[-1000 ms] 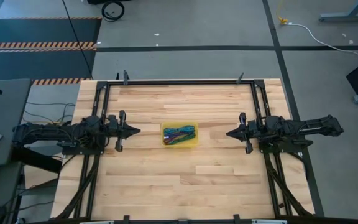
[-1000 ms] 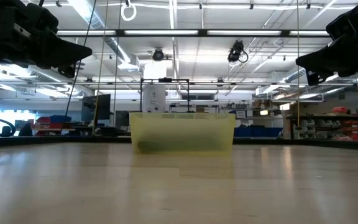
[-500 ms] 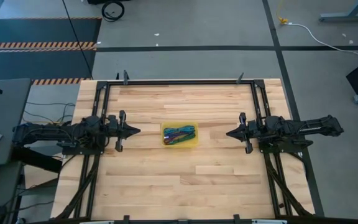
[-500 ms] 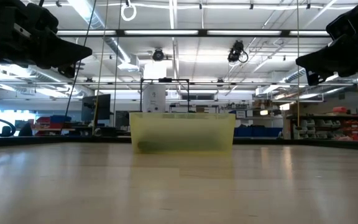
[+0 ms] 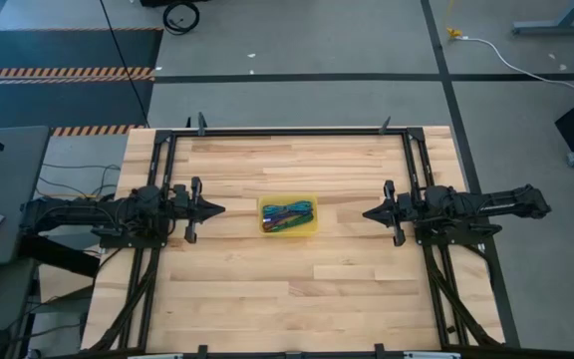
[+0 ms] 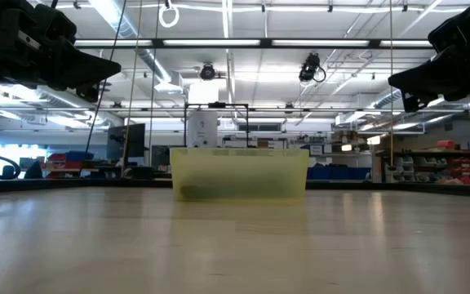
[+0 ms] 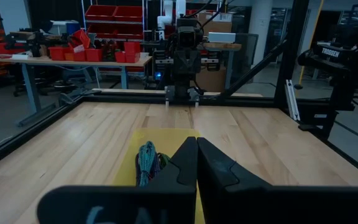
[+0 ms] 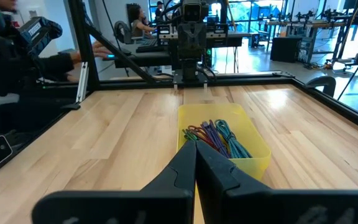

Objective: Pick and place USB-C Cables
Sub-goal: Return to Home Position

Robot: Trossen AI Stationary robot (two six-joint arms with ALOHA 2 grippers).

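Note:
A small yellow bin stands at the table's centre, also in the low view, left wrist view and right wrist view. Inside it lie the USB-C cables, a tangle of teal, green, purple and red bundles; teal strands show in the left wrist view. My left gripper hovers left of the bin, shut. My right gripper hovers right of it, shut. Both point at the bin and hold nothing.
A black metal frame runs along the table's far edge and down both sides. Bare wood lies on the bin's near and far sides. In the right wrist view, people sit at workbenches beyond the table.

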